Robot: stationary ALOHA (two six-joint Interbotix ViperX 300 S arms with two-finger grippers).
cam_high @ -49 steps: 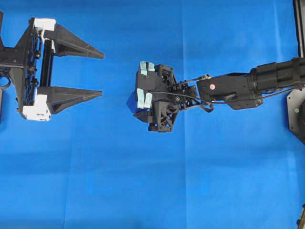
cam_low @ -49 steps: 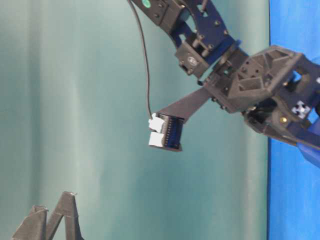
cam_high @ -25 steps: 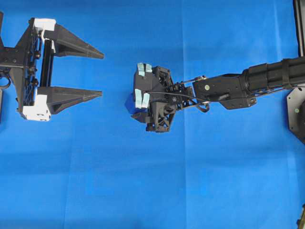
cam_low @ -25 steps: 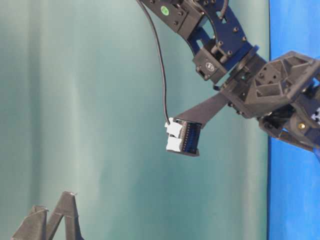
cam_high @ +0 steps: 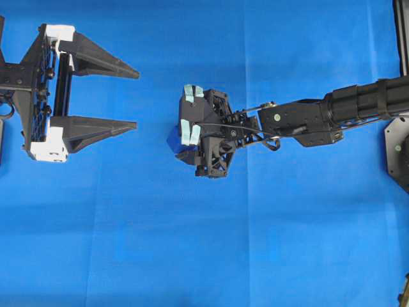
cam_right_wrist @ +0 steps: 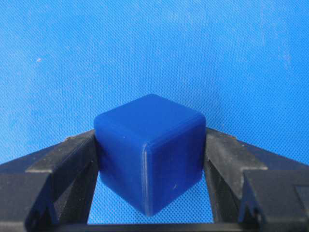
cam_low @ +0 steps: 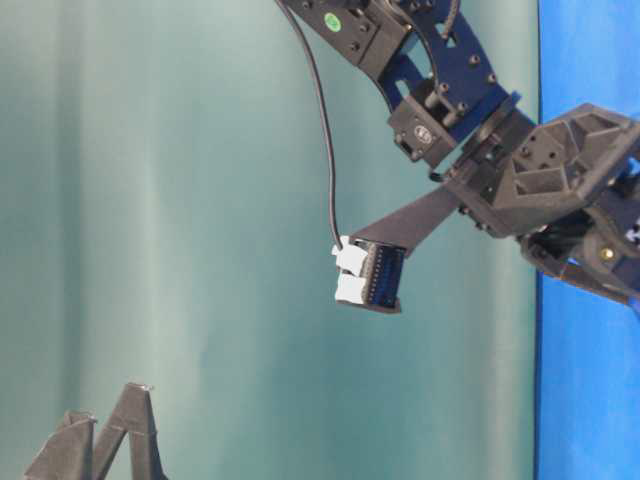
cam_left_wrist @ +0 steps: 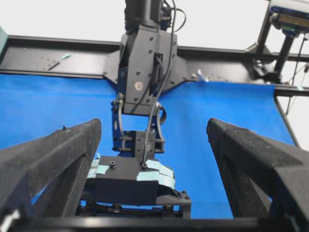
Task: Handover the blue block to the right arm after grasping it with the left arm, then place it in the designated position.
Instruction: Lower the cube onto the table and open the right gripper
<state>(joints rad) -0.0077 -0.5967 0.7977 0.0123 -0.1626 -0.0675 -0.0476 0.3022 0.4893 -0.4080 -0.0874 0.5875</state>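
A bright blue cloth (cam_high: 192,256) covers the whole work surface in the overhead view; a pale teal backdrop (cam_low: 150,200) fills the left of the table-level view; the black right arm (cam_high: 332,115) reaches in from the right edge of the overhead view toward the middle of the cloth, with thin black cables running along its wrist; the black left arm (cam_high: 16,80) sits at the far left of that view, well apart from the right one; its gripper with two long pointed black fingers and white end blocks (cam_high: 131,99) is spread wide and holds nothing, the tips pointing right toward the other gripper; the right gripper, black with pale teal tape strips on its body (cam_high: 181,142), points down at the cloth near the centre and is clamped on the small dark-blue cube with rounded edges (cam_right_wrist: 149,154); in the right wrist view the cube sits squarely between the two black fingers (cam_right_wrist: 63,169), each pressing a side face, one corner edge turned toward the camera; from overhead only a sliver of the cube (cam_high: 172,137) shows at the left edge of the gripper body; whether it touches the cloth cannot be told.
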